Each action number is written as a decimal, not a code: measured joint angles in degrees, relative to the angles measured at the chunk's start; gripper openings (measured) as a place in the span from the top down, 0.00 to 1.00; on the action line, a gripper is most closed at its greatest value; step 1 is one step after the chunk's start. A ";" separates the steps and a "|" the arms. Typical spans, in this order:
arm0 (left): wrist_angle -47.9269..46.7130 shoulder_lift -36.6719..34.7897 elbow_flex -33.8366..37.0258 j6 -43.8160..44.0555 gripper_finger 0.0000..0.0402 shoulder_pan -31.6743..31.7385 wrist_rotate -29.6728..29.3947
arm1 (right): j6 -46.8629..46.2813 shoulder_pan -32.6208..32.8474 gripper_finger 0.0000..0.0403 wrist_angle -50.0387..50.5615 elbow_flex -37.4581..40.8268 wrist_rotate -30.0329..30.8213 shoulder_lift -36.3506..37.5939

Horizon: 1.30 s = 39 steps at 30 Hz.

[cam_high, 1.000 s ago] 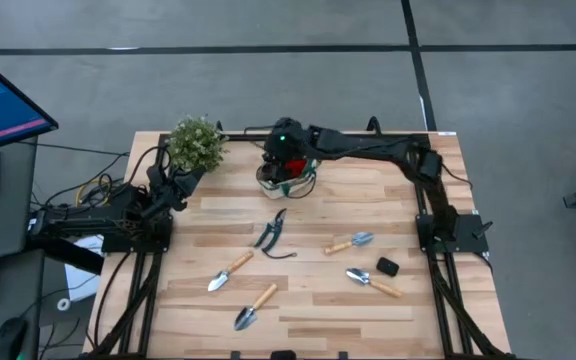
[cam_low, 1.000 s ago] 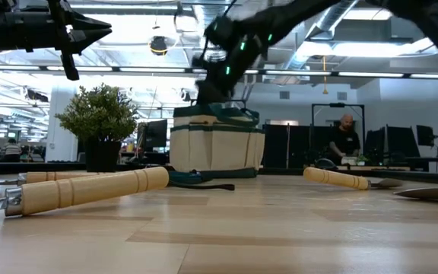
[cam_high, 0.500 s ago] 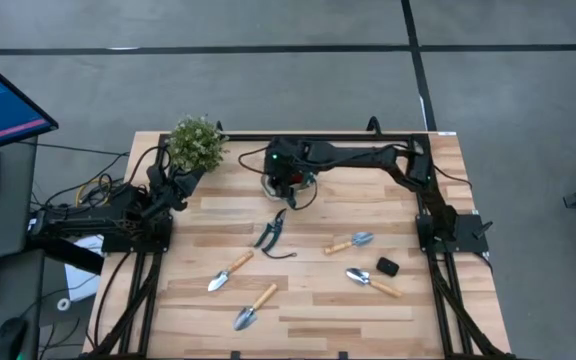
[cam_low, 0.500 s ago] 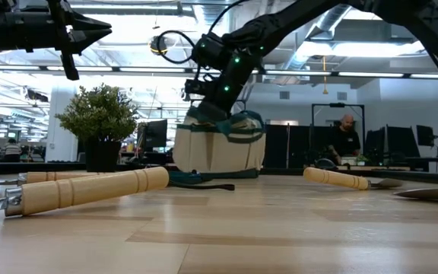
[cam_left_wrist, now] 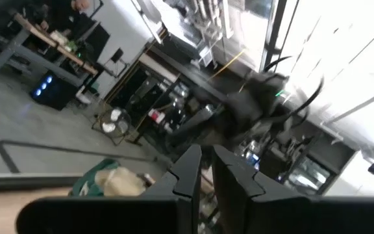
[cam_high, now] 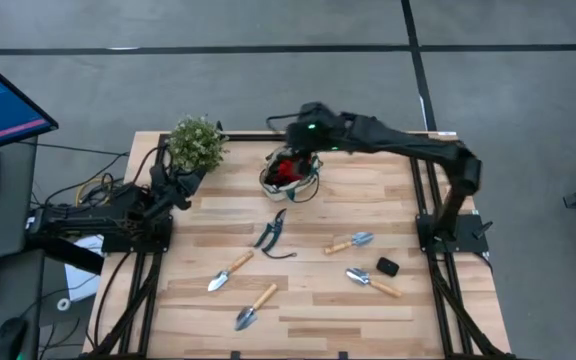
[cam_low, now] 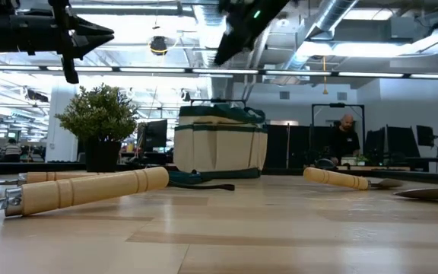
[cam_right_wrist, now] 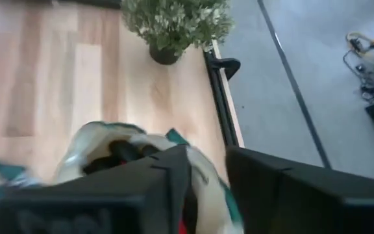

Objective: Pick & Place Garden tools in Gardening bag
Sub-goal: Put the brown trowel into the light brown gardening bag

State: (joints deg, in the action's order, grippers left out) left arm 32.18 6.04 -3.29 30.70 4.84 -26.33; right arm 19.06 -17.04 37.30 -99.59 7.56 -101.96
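Now the right gripper (cam_high: pixel 298 137) hangs in the air just past the far side of the gardening bag (cam_high: pixel 289 172). Its jaws stand a little apart, with a narrow gap, and hold nothing. From its wrist view you look down past its two dark fingers (cam_right_wrist: pixel 167 188) into the bag.

That bag sits upright at the far middle of the worktop (cam_high: pixel 308 300). Red gloves (cam_high: pixel 288 167) show inside it.

To the left, the left gripper (cam_high: pixel 183 176) waits near the bushy green plant (cam_high: pixel 196 143) at the far left corner. Its jaws are nearly shut, with only a thin gap, and hold nothing.

Five tools lie on the worktop, well apart from the bag. Pruning shears (cam_high: pixel 271 233) lie nearest the bag, in the middle. One trowel (cam_high: pixel 230 270) lies near left of them, and another trowel (cam_high: pixel 255 307) lies at the near edge. On the right, a third trowel (cam_high: pixel 351 242) and a fourth trowel (cam_high: pixel 372 282) lie close together, with a small black lump (cam_high: pixel 387 266) between them.
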 joint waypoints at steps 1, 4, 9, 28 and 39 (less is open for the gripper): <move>-0.03 1.18 -0.50 0.48 0.89 0.00 0.01 | -1.27 0.02 0.70 1.90 0.00 0.01 1.93; 0.01 6.43 -3.30 1.05 0.87 0.00 0.80 | -6.74 0.46 0.60 8.47 0.00 0.01 7.65; -0.22 19.15 -9.94 1.10 0.87 0.00 0.85 | -17.96 1.78 0.51 23.05 0.26 0.71 16.24; -22.61 38.44 -28.66 14.95 0.99 -3.23 23.49 | -61.93 25.46 0.50 41.47 33.85 5.11 34.03; -41.66 38.41 -28.89 22.34 0.99 -9.00 28.31 | -61.91 39.19 0.50 26.33 47.03 3.01 33.56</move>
State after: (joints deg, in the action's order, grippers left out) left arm -9.49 44.45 -32.18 53.04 -4.16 1.99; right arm -42.86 22.15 63.63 -52.56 10.58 -68.40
